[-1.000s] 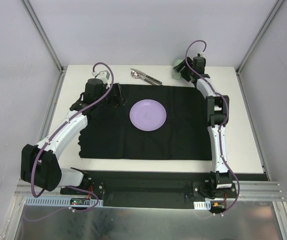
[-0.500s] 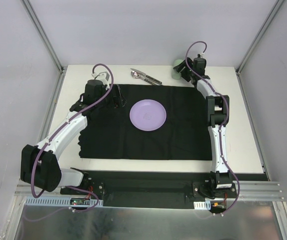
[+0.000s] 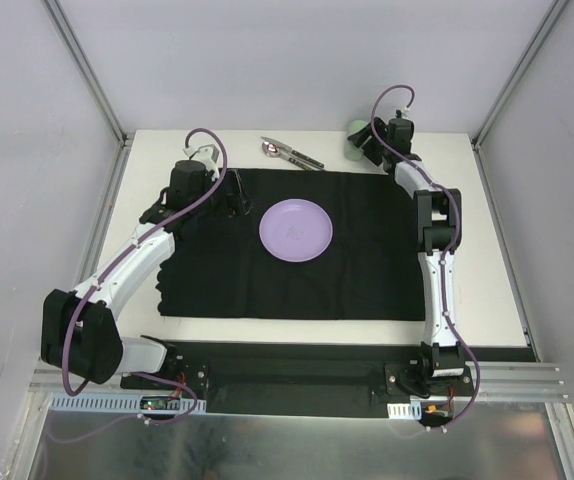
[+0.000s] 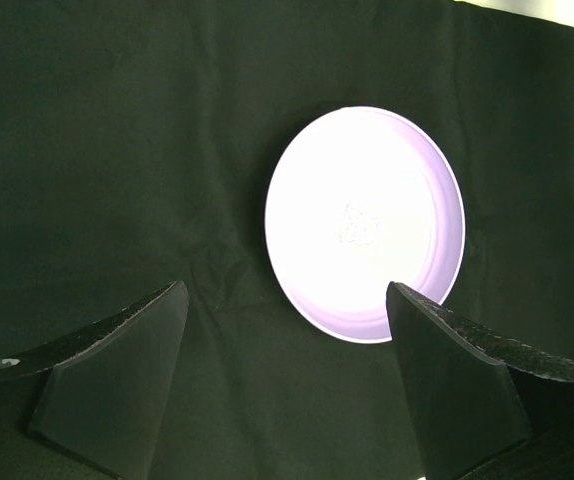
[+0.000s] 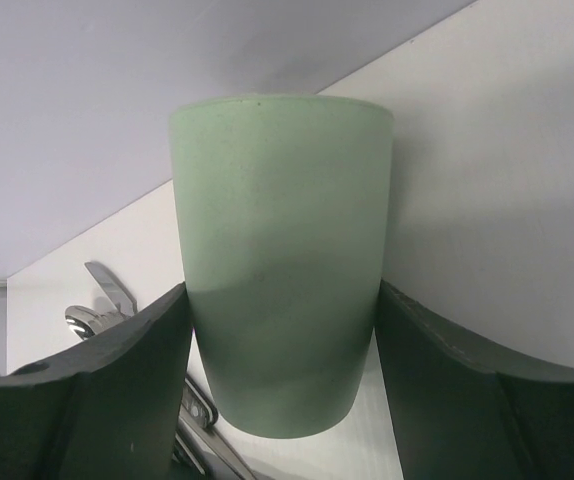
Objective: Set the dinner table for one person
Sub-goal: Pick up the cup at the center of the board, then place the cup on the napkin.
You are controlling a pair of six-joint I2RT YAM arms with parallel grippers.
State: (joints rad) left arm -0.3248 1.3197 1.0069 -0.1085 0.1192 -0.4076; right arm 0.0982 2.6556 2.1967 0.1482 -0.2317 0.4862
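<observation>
Green, pale: cup, item one. My right gripper has narrowed slightly around it, and both pads now meet its walls (grip apparently made, lift not begun). The cup stands on the dinner table, just beyond the far right corner of the black mat. Item two: left gripper, jaws wide, empty, above the mat's left part. Lilac plate at mat centre. Cutlery past the mat's far edge. Likely next: carry the cup onto the mat.

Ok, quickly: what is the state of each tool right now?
Left tool: open, holding nothing, above the black mat near the purple plate.
Right tool: closed on the green cup, fingers seemingly touching both sides.
</observation>
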